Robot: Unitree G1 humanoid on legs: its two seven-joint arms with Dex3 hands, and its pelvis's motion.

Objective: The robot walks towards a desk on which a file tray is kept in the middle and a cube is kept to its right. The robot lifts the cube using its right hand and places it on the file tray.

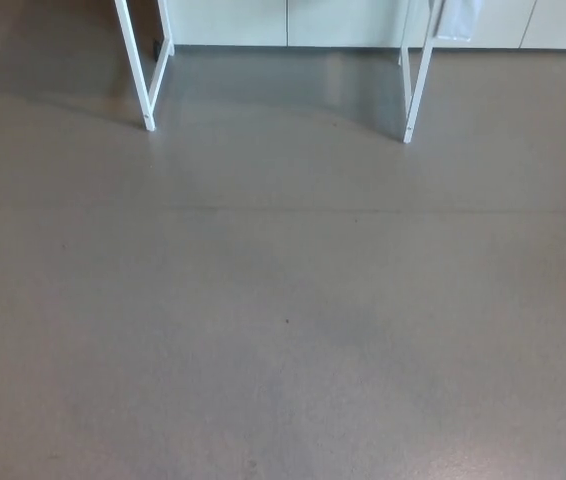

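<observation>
My fingers are out of view, so I cannot tell their spread. The cube and file tray are unseen too. Smooth grey floor (283, 330), the surface's thin white metal legs (147, 95) and white cabinet fronts show ahead. I might clip a leg or stop misaligned with the cube.

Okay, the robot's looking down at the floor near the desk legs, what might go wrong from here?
1. The left desk leg, right desk leg and white cabinet fronts show beyond the floor; the desk top, tray and cube are out of view, so the walk may drift off-centre unnoticed.
2. A foot might clip one of those thin legs and jolt the desk.
3. Neither hand shows, so reach cannot be checked yet.
</observation>
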